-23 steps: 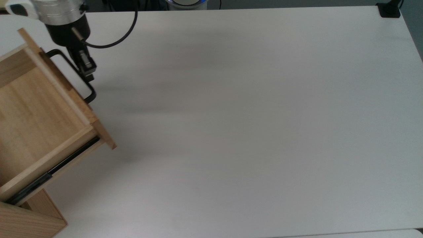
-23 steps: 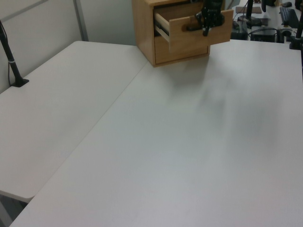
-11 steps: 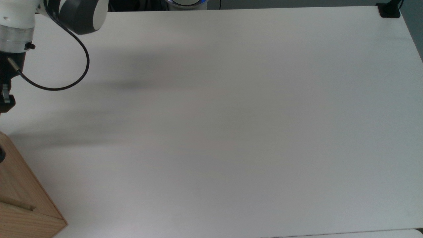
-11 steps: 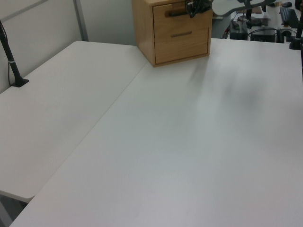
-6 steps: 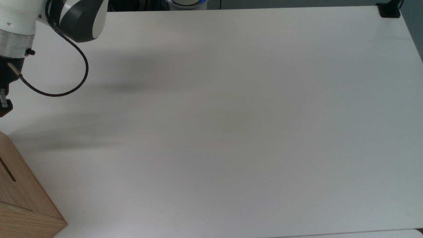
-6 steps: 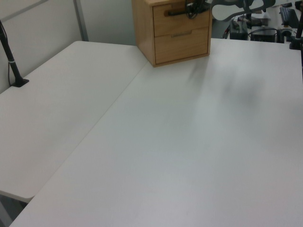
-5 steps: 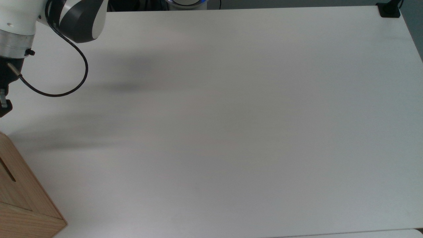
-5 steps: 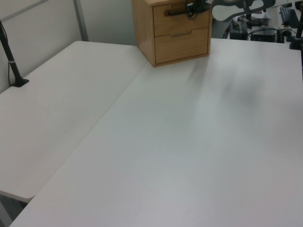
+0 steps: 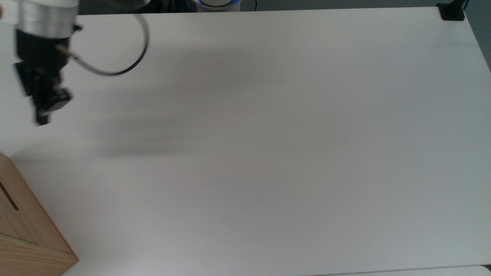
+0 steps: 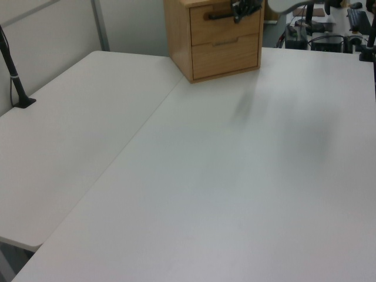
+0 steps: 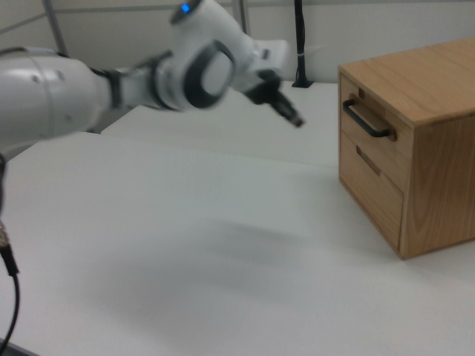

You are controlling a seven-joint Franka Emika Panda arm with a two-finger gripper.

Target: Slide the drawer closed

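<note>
Drawer (image 11: 367, 130) seated flush in cabinet (image 11: 427, 148) at right view's right edge, handle (image 11: 365, 120) free, gripper (image 11: 295, 119) clear of it over table (image 11: 223, 245), finger spacing cannot tell; closing judged done, nothing left.

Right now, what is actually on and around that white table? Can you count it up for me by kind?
Wooden cabinets: 1, the cabinet on the table
Drawer fronts in it: 2, the drawer with the black bar handle, shut, and a lower drawer
Robot arms: 1, its gripper off the handle
Black posts at the table edge: at least 2, one by the wall and one on the robot's side
Total: at least 6
</note>
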